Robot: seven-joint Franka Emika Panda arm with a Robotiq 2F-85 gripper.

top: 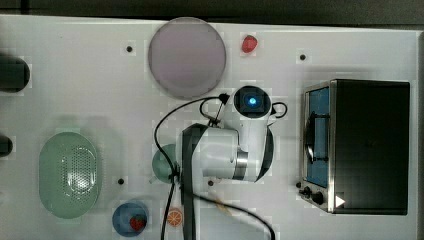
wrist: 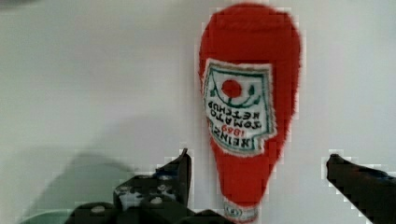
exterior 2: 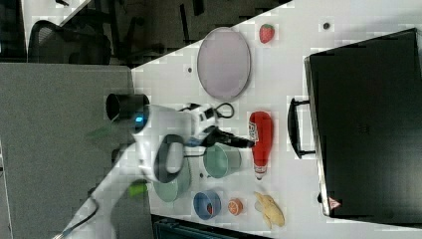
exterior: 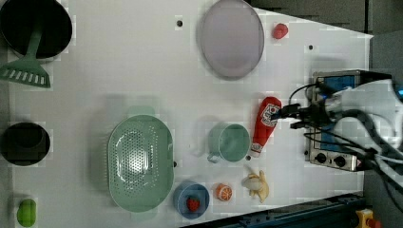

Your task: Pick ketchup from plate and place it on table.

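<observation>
Ketchup (wrist: pixel 250 116) lay flat on the white table (exterior: pixel 142 71), label up, looking like a soft plush toy bottle with fuzzy edges. Rested in the left view between a teal mug (exterior: pixel 230 141) and a toaster oven (exterior: pixel 337 123), cap end pointing toward a toy banana (exterior: pixel 257 185). Sat well apart from the plate (exterior: pixel 232 38), which stood bare near the table's far edge. Tool (wrist: pixel 257 170) released, jaws spread wide to either side of the bottle's narrow neck, touching nothing as far as could be told. Judged done or nearly done with the placing.

Probably light and squashy, unlikely to break or slip; fabric should give under a squeeze. Best taken across the narrower neck or mid-body, where the jaws span it easily, rather than the wide rounded base.

Farther out: a red strawberry (exterior: pixel 280 31) beside the plate, a green colander (exterior: pixel 139 162), a blue dish (exterior: pixel 191 199) and an orange slice (exterior: pixel 223 192).
</observation>
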